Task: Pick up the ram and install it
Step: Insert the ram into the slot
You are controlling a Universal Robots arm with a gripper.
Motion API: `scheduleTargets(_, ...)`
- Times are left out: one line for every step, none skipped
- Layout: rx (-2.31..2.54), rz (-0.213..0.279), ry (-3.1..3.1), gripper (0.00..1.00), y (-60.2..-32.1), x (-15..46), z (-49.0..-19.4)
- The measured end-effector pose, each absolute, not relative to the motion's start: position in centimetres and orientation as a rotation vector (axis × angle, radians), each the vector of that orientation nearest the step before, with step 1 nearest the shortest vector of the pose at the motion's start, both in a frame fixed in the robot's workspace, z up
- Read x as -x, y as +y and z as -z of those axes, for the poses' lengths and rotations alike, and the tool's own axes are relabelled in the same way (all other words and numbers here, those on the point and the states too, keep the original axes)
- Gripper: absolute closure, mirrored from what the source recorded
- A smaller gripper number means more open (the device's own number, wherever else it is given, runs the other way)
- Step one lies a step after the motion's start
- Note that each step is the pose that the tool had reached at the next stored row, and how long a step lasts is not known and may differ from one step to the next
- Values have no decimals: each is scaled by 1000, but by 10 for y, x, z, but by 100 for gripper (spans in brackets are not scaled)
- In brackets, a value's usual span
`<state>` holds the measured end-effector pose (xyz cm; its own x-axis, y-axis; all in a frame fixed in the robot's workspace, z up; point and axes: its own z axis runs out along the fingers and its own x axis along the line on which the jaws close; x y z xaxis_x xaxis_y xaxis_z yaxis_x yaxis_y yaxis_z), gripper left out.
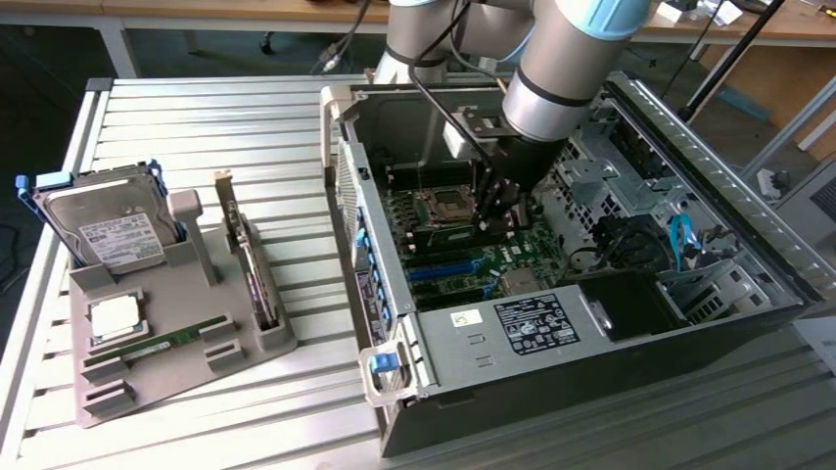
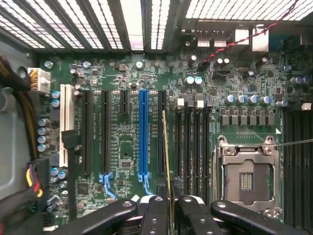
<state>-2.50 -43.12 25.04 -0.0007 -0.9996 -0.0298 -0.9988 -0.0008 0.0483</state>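
We find the tool (image 2: 168,201) inside the open computer case (image 1: 731,294), clenched on the ram (image 2: 166,147), which hangs edge-on below its fingers (image 2: 155,211) and just above the motherboard (image 2: 122,73). The stick sits between a long black card slot and the nearest of the memory slots (image 2: 188,147), with the blue slot (image 2: 143,132) beyond on one side and the open processor socket (image 2: 247,171) on the other. In our judgement, the chief risk is misalignment. The stick looks slightly skewed to the slot lines, so a descent from here could land it on a slot wall or in the wrong connector. A narrow grip on so thin a board could also let it pivot under pressing force. A white label (image 1: 535,325) on the grey cover near the tool, and the printing beside the slots, are too small for us to read.
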Motion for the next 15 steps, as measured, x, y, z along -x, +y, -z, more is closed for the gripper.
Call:
scheduleTargets(-2211, 87, -2211, 86, -431, 25, -247)
scheduleTargets(-2211, 87, -2211, 86, -429, 25, -244)
scheduleTargets(-2211, 87, -2211, 86, -428, 25, -242)
scheduleTargets(-2211, 87, -2211, 86, -428, 25, -241)
scheduleTargets(-2211, 87, -2211, 86, -426, 25, -239)
scheduleTargets(-2212, 87, -2211, 86, -424, 25, -237)
scheduleTargets(-2212, 87, -2212, 86, -423, 25, -236)
scheduleTargets(-2212, 88, -2212, 86, -420, 25, -235)
scheduleTargets(-2212, 88, -2212, 86, -419, 25, -235)
scheduleTargets(-2212, 88, -2212, 86, -418, 25, -235)
scheduleTargets(-2211, 88, -2213, 86, -418, 26, -234)
scheduleTargets(-2208, 88, -2215, 86, -418, 26, -234)
scheduleTargets(-2202, 88, -2221, 86, -417, 27, -234)
scheduleTargets(-2193, 88, -2231, 86, -417, 27, -234)
scheduleTargets(-2178, 88, -2246, 86, -417, 27, -233)
